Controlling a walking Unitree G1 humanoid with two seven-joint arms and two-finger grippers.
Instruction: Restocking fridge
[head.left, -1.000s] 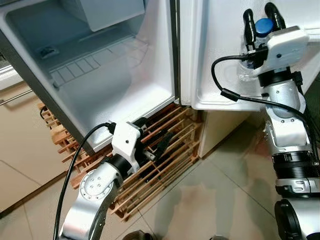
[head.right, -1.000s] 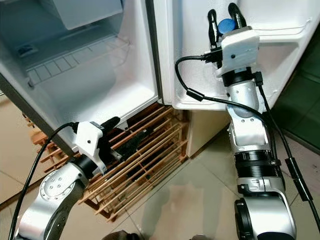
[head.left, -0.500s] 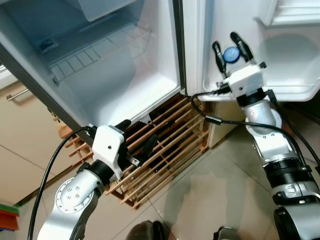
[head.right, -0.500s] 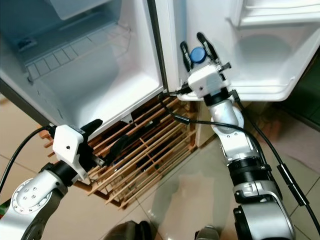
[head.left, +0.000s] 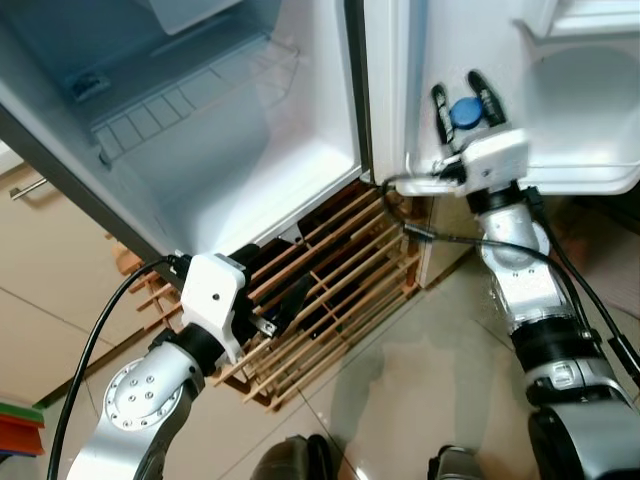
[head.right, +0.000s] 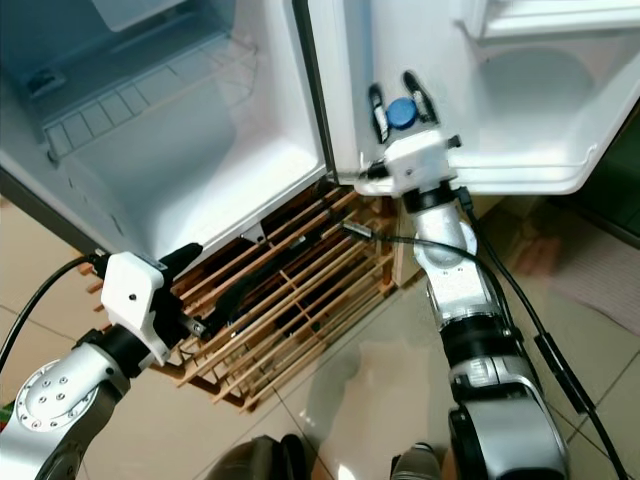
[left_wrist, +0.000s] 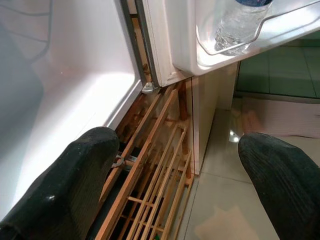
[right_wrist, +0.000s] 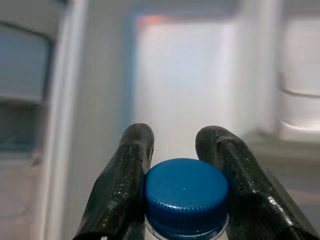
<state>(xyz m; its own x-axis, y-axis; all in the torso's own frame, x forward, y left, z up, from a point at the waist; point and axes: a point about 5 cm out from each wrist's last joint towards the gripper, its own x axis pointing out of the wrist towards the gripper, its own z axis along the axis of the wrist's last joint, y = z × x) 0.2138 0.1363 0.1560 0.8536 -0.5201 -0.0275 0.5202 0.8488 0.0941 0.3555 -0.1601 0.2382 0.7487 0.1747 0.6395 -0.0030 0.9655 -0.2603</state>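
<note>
While the right gripper (head.left: 464, 101) pinches the bottle (left_wrist: 239, 24) by its cap (right_wrist: 186, 197), its likely weight and slick plastic favour a body grip; the left gripper (left_wrist: 175, 195) is open.

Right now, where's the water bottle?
The water bottle sits in the open fridge door's bottom shelf, on the robot's right; the right gripper is clamped on its blue cap.

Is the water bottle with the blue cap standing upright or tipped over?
Upright. The water bottle stands in the door shelf, its blue cap on top, with the right gripper jaws closed on it.
</note>
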